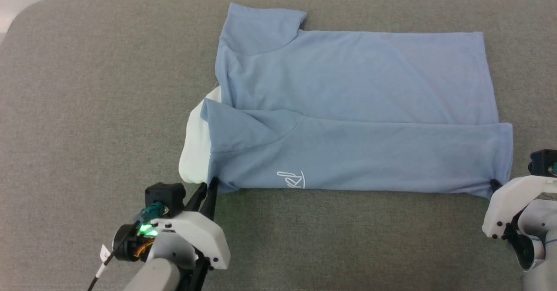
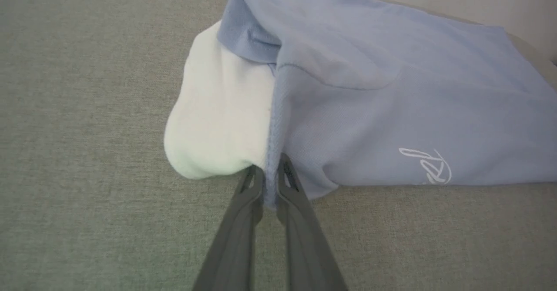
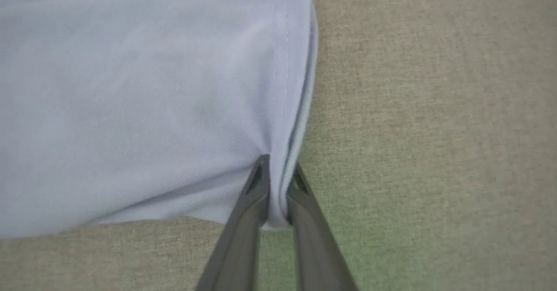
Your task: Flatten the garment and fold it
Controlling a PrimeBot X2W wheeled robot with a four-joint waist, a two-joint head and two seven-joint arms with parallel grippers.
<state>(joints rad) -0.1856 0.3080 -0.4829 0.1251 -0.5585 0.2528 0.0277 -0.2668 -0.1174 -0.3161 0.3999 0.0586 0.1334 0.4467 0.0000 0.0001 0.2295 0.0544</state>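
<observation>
While it lies flat on a grey woven surface [image 1: 87, 108], the garment [image 1: 348, 78], a light blue short-sleeved polo shirt, stretches sideways with its white collar [image 1: 196, 152] at the left and its hem at the right. Its near long side is folded over onto the middle, forming a band that carries a small white outline logo [image 1: 291, 180]; a sleeve [image 1: 261, 25] sticks out at the far left corner. The left gripper [image 1: 209, 187] is clamped on the shirt's near edge just beside the collar, and the right gripper [image 3: 278, 169] is pinched on the near hem corner, blue fabric caught between each pair of dark fingers.
</observation>
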